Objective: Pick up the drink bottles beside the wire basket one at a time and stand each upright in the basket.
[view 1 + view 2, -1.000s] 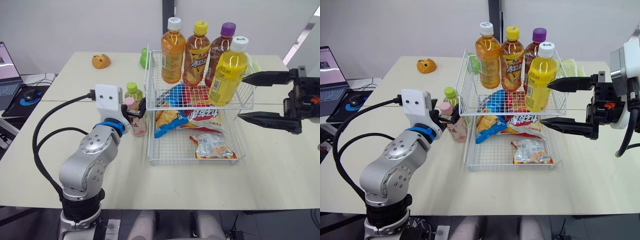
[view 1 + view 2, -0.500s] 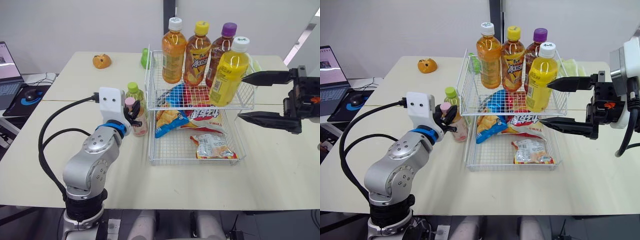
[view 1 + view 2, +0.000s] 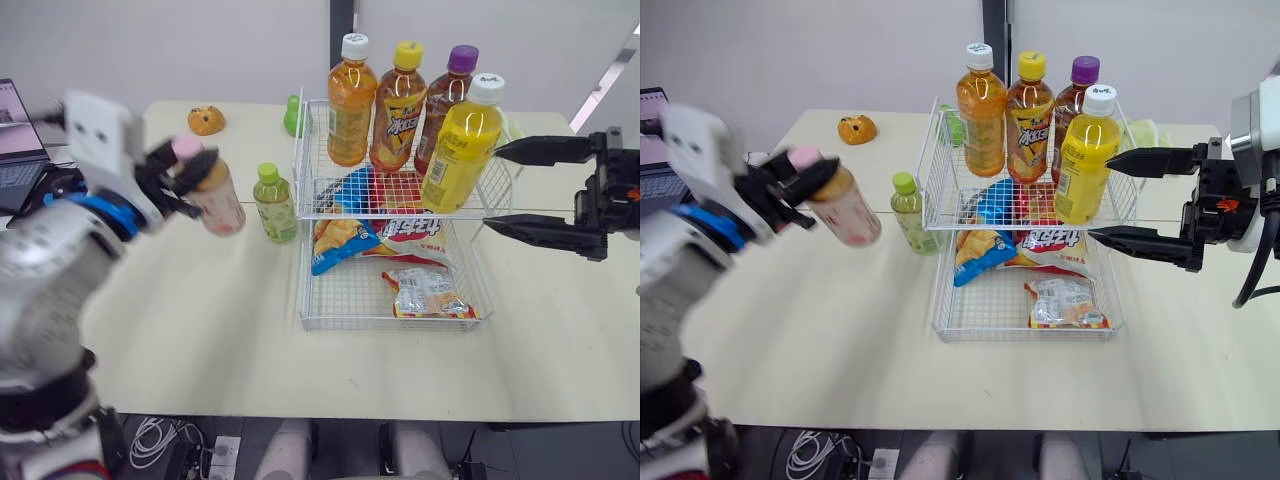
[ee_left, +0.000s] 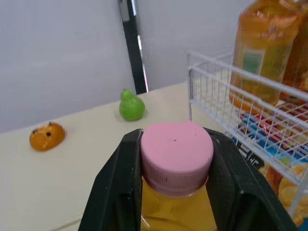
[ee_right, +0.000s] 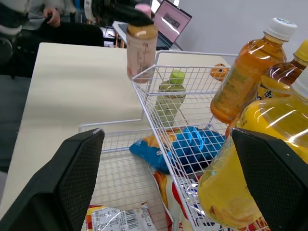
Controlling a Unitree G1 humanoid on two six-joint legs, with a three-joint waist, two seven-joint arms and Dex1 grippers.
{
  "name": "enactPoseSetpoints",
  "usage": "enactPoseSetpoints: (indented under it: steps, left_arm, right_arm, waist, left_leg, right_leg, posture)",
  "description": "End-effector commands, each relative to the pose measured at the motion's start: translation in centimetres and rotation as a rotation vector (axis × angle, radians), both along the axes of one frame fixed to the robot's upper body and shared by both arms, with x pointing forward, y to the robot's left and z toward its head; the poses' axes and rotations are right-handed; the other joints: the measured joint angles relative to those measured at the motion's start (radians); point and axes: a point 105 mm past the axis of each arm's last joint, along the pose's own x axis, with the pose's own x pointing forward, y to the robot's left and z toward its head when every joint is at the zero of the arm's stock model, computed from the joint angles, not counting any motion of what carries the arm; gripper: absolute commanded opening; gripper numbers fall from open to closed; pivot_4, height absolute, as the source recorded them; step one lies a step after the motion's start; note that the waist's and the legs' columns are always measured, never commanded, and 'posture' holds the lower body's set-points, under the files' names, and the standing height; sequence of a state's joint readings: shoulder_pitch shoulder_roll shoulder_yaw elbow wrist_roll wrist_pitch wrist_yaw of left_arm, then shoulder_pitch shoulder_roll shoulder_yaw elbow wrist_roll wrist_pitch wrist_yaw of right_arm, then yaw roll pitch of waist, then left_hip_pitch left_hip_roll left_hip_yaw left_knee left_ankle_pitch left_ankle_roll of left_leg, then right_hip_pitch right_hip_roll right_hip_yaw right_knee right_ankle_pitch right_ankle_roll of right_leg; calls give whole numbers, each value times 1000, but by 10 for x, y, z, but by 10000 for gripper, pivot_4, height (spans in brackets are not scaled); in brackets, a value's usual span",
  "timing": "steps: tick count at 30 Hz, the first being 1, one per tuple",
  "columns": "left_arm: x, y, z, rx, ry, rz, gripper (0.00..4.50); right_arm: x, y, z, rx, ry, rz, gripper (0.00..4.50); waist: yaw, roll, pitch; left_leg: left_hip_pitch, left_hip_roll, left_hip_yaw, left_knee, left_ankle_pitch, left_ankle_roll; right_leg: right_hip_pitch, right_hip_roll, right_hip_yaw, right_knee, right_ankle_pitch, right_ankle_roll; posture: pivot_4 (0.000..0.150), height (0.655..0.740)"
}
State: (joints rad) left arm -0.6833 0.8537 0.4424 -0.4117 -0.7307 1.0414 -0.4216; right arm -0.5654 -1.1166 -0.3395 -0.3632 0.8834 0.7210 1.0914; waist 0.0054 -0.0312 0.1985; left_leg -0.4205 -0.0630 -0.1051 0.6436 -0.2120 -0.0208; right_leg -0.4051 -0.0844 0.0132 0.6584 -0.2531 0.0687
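Transfer step in hand: left gripper [image 3: 188,166] pinches the pink-capped bottle [image 3: 216,201] at its neck, tilted, clear of the table. Green-capped bottle [image 3: 275,205] stands just beside the wire basket [image 3: 303,262]. Next move probably calls for a carry over the rim, righting, then lowering. Right gripper [image 3: 492,186] waits spread beyond the basket.

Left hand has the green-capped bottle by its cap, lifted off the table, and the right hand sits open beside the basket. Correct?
Wrong bottle: the left hand grips the pink-capped bottle, as the left wrist view shows; the green-capped bottle stands on the table beside the basket. The rest holds, right hand open.
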Motion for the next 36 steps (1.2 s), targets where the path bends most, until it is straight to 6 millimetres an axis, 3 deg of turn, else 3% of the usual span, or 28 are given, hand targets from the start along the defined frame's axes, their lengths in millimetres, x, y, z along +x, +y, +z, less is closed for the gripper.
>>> enactPoseSetpoints:
  steps: [1, 5, 10, 13, 19, 24, 29, 36]
  left_arm:
    - [-15, -2, 56, -49, -45, -167, 13519]
    - [-26, -21, 102, -76, -47, -372, 13518]
    - [-32, -59, 132, -72, -30, -594, 13518]
    - [-25, -84, 137, -54, -8, -684, 13518]
    - [-5, -132, 112, 53, 41, -788, 13518]
    - [15, -165, 74, 119, 52, -810, 13518]
    - [25, -184, 57, 146, 52, -812, 13518]
    - [37, -193, 50, 138, 36, -809, 13518]
  right_arm:
    - [-1, -5, 12, -3, -62, -20, 45000]
    - [-2, -8, 13, 1, -66, -36, 45000]
    - [-6, -9, 14, 5, -71, -59, 45000]
    - [-8, -10, 14, 7, -75, -73, 45000]
    - [-11, -9, 15, 21, -83, -99, 45000]
    - [-13, -13, 16, 26, -87, -128, 45000]
    - [-14, -18, 21, 30, -102, -155, 45000]
    - [-18, -23, 23, 31, -109, -182, 45000]
  waist:
    - [-3, 0, 0]
    - [-9, -1, 1]
    - [-10, -1, 1]
    - [-11, -1, 1]
    - [-13, -1, 1]
    - [-22, 0, 1]
    - [-23, -1, 1]
    - [-25, -1, 1]
  left_leg:
    - [0, 0, 0, 0, 0, 0]
    - [-1, 0, 0, -1, 0, 0]
    - [0, 0, -1, -1, 0, 0]
    - [0, 0, -1, 0, 0, 0]
    - [-1, 0, 0, -1, 0, 0]
    - [0, 0, -1, -1, 0, 0]
    - [-2, -1, -1, 0, 0, 0]
    - [-3, -1, -1, 0, 0, 0]
  right_leg:
    - [0, 0, 0, 0, 0, 0]
    - [-1, 0, 0, 0, 0, 0]
    - [-1, 0, 0, 2, 0, 1]
    - [-1, 0, 1, 3, 0, 1]
    - [-2, 0, 2, 3, 0, 0]
    - [-3, -1, 4, 4, 0, 0]
    - [-4, -1, 4, 4, 0, 0]
    - [-5, -1, 3, 4, 0, 1]
  posture:
    - [1500, 7400]
    - [1500, 7400]
    - [1500, 7400]
    - [1500, 7400]
    - [1500, 7400]
    - [1500, 7400]
    - [1500, 7400]
    - [1500, 7400]
